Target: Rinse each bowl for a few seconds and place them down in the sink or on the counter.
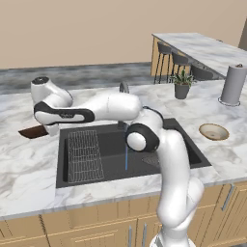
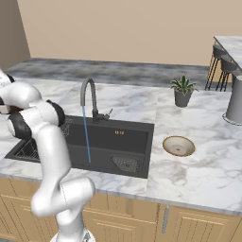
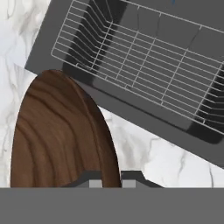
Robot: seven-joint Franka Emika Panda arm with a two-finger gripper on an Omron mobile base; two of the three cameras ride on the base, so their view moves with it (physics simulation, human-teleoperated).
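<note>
Gripper (image 3: 109,180) squeezing shut on rim of dark brown bowl (image 3: 61,131), it seems. Bowl sitting on surface (image 1: 29,159), left of sink (image 1: 111,144). Running tap (image 2: 87,97) lying to right of gripper.

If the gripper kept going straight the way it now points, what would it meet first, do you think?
Probably the counter just beyond its fingertips: the gripper is shut on the rim of the dark brown bowl, with marble showing just ahead; depth is unclear.

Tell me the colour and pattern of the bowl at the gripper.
Dark brown with wavy wood grain: the wooden bowl shows best in the hand view, its rim at the gripper.
</note>
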